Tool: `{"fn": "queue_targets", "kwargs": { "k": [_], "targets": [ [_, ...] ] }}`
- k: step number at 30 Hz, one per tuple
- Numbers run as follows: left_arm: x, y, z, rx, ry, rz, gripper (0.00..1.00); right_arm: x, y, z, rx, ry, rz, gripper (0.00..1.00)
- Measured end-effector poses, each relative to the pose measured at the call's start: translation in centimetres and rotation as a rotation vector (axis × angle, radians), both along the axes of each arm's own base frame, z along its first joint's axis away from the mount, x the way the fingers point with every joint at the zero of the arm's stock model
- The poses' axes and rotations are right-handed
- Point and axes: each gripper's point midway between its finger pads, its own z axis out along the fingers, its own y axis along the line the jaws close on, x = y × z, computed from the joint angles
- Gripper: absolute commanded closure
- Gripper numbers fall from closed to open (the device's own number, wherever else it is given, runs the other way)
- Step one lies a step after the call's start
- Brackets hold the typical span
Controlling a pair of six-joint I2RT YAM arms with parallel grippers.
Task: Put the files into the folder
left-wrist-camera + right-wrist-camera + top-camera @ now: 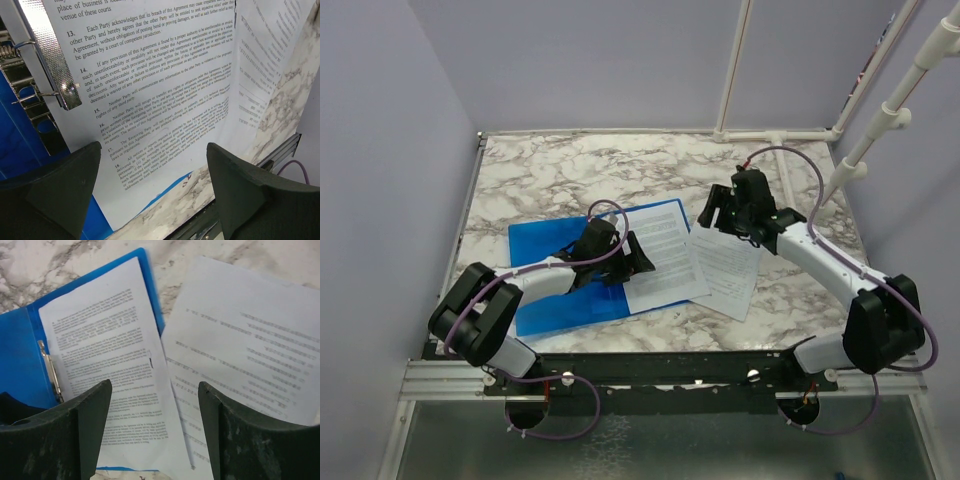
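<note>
Crumpling threatened if pushed: loose sheet (730, 275), right of centre, lay off the folder (535, 245); left gripper (635, 258) and right gripper (717, 212) gaped empty.

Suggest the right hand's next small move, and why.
Probably lower the open, empty right hand onto the loose sheet and slide it toward the folder: it lies on the table beside the folder, while the other sheet already rests on it.

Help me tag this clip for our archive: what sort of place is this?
Most likely a lab robot test cell, not an office: a marble-patterned tabletop boxed in by plain lilac walls, with a white pipe frame at the back right.
</note>
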Motion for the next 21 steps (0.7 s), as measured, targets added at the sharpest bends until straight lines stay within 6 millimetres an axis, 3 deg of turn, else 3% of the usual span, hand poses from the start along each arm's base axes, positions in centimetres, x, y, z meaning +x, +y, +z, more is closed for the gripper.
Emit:
{"fn": "queue_targets", "kwargs": {
  "k": [5,9,11,12,16,21],
  "targets": [
    [0.0,0.0,0.0,-0.002,-0.005,0.001,0.12,-1.7,-3.3,-0.4,-0.075,-0.006,-0.118,0.16],
    [0.0,0.1,0.0,-0.002,-0.006,0.001,0.12,-3.0,-5.6,-2.5,-0.136,0.036,-0.202,0.15],
    [-0.1,0.1,0.0,-0.002,-0.006,0.002,0.12,-3.9,-6.7,-4.0,-0.159,0.072,-0.233,0.02],
    [-0.1,0.1,0.0,-0.002,-0.007,0.002,0.12,-4.3,-7.4,-4.8,-0.172,0.092,-0.255,0.00],
    [-0.1,0.1,0.0,-0.002,-0.008,0.001,0.12,-5.4,-9.5,-6.8,-0.205,0.142,-0.327,0.00],
    [-0.2,0.2,0.0,-0.002,-0.008,0.001,0.12,-6.1,-10.5,-8.5,-0.214,0.185,-0.375,0.00]
  ]
}}
